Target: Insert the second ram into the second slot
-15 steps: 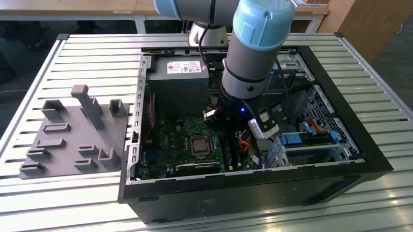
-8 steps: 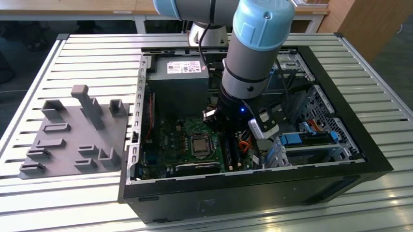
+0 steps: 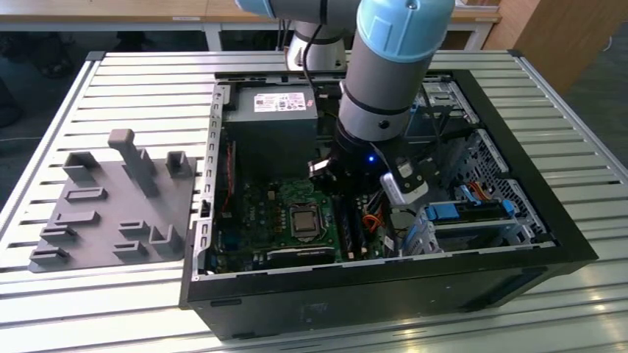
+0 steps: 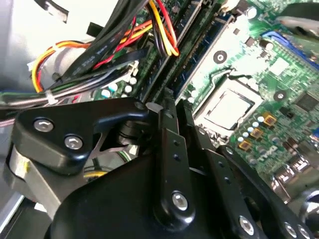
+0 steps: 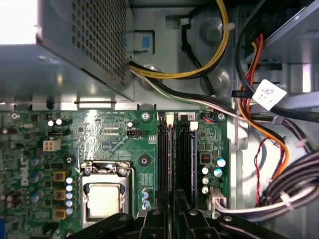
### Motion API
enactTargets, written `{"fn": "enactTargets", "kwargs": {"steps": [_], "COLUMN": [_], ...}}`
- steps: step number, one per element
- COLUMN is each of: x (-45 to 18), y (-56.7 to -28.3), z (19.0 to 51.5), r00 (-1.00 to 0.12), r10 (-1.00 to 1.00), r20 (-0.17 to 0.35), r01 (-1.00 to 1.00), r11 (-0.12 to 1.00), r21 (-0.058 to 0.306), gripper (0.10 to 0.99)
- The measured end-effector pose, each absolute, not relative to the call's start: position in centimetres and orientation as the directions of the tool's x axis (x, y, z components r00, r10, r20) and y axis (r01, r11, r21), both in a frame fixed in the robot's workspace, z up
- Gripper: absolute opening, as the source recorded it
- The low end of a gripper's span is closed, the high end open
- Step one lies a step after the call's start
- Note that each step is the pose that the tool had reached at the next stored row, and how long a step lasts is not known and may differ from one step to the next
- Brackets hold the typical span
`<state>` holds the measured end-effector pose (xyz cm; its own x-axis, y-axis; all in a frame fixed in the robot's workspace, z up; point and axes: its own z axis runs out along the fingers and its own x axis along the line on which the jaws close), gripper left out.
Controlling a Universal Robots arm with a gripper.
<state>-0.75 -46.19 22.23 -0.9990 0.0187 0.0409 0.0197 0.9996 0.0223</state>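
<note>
A robot gripper is lowered inside an open computer case, directly over the memory slots.

In the exterior view, the gripper (image 3: 345, 193) is seen deep in the case (image 3: 549, 220) on the desk (image 3: 118, 73), beside the processor socket (image 3: 304, 219). In the second wrist view, the fingers (image 4: 167, 124) appear drawn together over the second ram (image 4: 174, 59); a firm grip cannot be confirmed. In the first wrist view, the dark slots (image 5: 174, 159) run straight out from the gripper; even, square downward pressure is judged best.
</note>
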Motion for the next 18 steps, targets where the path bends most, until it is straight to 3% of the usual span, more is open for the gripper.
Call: {"fn": "enactTargets", "kwargs": {"steps": [9, 10, 18], "x": [-0.7, -0.7, -0.8], "y": [-46.2, -46.2, -46.2], "z": [23.3, 23.3, 22.3], "r00": [-0.999, -0.999, -0.999], "r10": [0.019, 0.019, 0.018], "r20": [0.041, 0.041, 0.041], "r01": [0.02, 0.02, 0.02], "r11": [1.0, 1.0, 0.999], "r21": [0.022, 0.023, 0.029], "gripper": [0.196, 0.125, 0.125]}}
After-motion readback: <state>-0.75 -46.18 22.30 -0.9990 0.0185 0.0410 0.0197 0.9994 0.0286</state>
